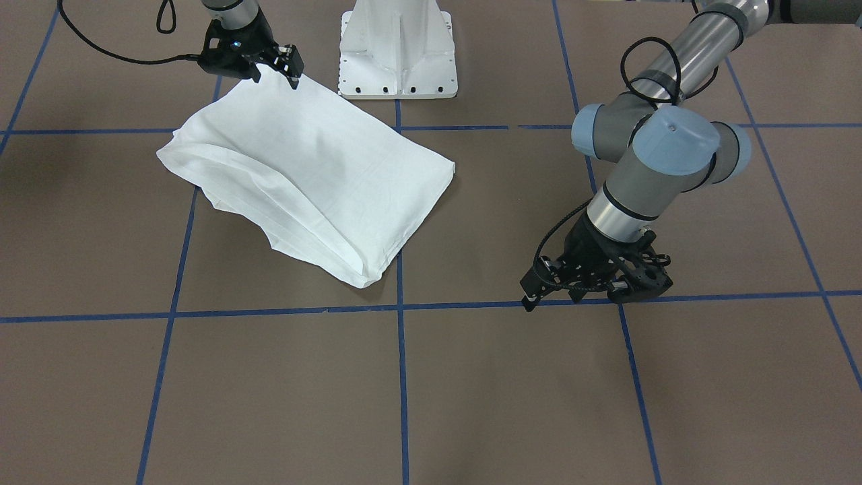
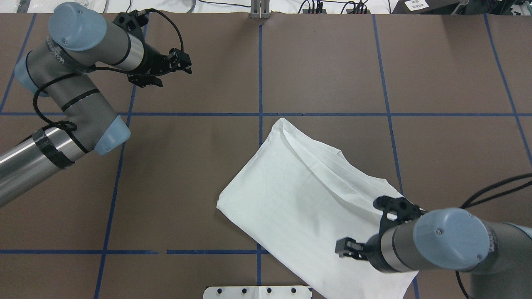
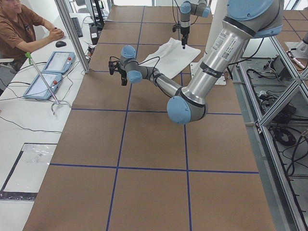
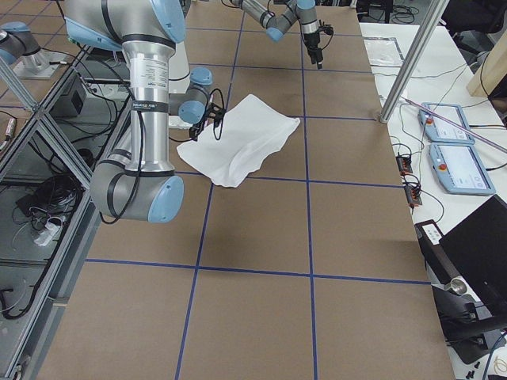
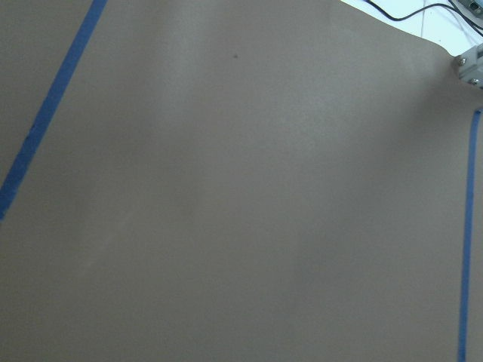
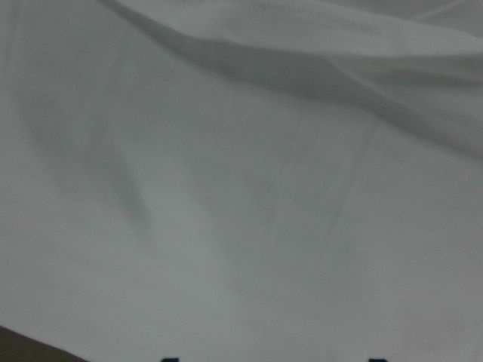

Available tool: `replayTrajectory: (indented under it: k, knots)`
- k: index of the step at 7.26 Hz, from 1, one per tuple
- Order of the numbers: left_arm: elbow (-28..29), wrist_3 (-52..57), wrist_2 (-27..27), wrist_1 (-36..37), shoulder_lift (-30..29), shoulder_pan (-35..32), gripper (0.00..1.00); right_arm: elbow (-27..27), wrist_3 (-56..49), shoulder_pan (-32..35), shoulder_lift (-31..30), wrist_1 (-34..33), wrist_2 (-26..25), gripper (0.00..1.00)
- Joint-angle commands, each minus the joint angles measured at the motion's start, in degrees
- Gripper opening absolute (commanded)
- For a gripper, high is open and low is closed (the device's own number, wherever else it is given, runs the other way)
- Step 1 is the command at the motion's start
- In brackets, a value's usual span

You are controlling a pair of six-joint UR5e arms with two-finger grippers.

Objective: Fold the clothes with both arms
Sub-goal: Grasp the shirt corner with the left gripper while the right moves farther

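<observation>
The white shirt (image 1: 303, 175) lies folded into a rough oblong on the brown table, slanting across a blue tape line (image 2: 299, 199). No printed text or collar shows. My right gripper (image 1: 276, 73) hovers open just over the shirt's corner nearest the pedestal. In the right wrist view its two tips sit apart at the bottom edge, and cloth (image 6: 241, 188) fills the rest. My left gripper (image 1: 539, 293) is open and empty, low over bare table far from the shirt (image 2: 176, 70). The left wrist view holds mostly table and tape.
The white pedestal (image 1: 397, 54) stands at the robot's side of the table, close to the shirt. Blue tape lines grid the table. Beyond the far edge, a person (image 3: 21, 29) sits at a side table with control pendants (image 3: 50, 72) and a metal post (image 3: 72, 36).
</observation>
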Motion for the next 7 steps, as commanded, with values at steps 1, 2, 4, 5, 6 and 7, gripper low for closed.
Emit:
replayTrajectory:
  k: [1,2,4,5,6,7]
  knots:
    - [-8.9,-7.6,-1.9,1.4,3.1,4.9,0.99,-1.2,-5.2,11.3,8.1,0.2,-0.5,1.00]
    - [-13.4,-11.5,-1.7,3.7,4.7,8.1,0.99,-1.8,-5.4,15.6,10.3,0.1,0.1,1.00]
    - [-16.7,-17.9,-1.4,5.0,5.6,14.9,0.94,-2.6,-8.3,21.1,13.3,0.1,1.1,1.00]
    - [-16.7,-19.9,-0.3,5.0,5.9,18.8,0.97,-3.6,-8.4,21.9,14.1,0.2,1.3,1.00]
    - [-16.7,-21.6,3.4,5.0,5.8,22.3,0.99,-4.3,-8.9,22.2,14.2,0.3,1.4,1.00]
    - [-16.6,-23.1,3.8,5.1,6.0,24.5,0.99,-4.4,-9.1,22.7,14.4,0.3,1.4,1.00]
